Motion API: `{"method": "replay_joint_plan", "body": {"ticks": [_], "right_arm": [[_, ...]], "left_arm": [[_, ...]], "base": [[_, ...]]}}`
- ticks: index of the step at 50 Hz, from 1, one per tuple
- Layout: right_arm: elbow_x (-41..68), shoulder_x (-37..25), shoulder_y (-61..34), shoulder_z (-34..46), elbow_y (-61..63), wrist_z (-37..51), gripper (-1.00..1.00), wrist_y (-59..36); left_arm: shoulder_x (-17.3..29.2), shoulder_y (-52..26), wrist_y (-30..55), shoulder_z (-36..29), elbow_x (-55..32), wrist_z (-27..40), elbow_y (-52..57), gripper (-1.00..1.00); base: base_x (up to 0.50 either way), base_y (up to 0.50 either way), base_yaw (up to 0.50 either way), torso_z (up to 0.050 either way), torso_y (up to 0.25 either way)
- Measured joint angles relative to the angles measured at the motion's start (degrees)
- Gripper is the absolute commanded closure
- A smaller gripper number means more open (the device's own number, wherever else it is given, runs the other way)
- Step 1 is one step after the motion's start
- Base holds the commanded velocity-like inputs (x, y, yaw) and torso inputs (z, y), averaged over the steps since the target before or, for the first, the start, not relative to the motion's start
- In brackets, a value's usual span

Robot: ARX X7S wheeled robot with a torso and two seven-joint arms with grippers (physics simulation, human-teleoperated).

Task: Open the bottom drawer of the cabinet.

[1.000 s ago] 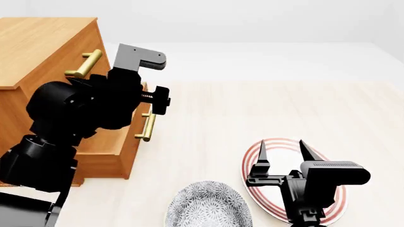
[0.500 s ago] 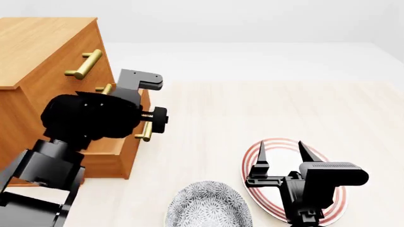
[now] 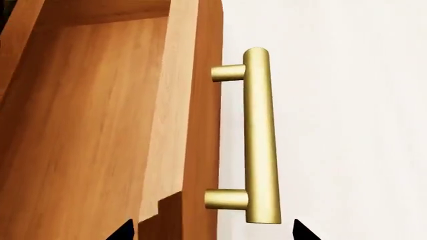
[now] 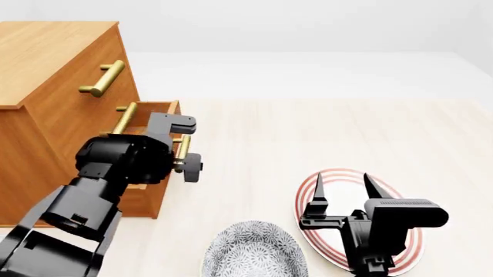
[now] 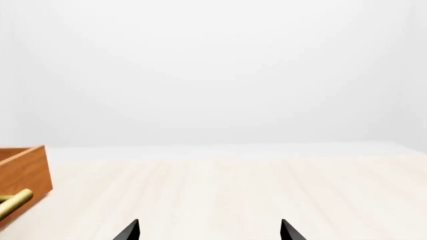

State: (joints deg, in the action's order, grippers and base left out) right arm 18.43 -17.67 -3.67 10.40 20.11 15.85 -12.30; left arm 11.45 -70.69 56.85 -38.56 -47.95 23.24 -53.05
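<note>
Left gripper (image 3: 210, 231) dropped lower, jaws spread round bottom drawer (image 4: 150, 151) handle (image 3: 260, 135); right gripper (image 4: 343, 190) open over plate (image 4: 308, 187)

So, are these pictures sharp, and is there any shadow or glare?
Left wrist view: sharp, the brass handle has a soft sheen, no harsh glare. Head view: crisp, even light, hardly any shadow beside the cabinet. Right wrist view: washed-out white background, nothing blurred.

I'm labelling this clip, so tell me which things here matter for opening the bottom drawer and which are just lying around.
Job:
cabinet
bottom drawer, pulled out
its handle
left gripper, open, by the handle

Lying about:
plate
bowl
right gripper, open, over the plate
</note>
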Motion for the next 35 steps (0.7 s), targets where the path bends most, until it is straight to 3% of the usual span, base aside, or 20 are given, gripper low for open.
{"method": "replay_joint_plan", "body": {"ticks": [11, 35], "right_arm": [[0.17, -0.13, -0.01, 0.16, -0.17, 0.15, -1.0, 0.14], [0.54, -0.5, -0.03, 0.45, -0.12, 0.54, -1.0, 0.37]], "left_arm": [[-0.52, 0.53, -0.09, -0.51, -0.05, -2.13, -2.05, -1.0], [0.92, 2.83, 6.94, 0.59, -5.23, -3.13, 9.88, -1.0]], "base": [[0.0, 0.0, 0.0, 0.0, 0.0], [0.0, 0.0, 0.0, 0.0, 0.0]]}}
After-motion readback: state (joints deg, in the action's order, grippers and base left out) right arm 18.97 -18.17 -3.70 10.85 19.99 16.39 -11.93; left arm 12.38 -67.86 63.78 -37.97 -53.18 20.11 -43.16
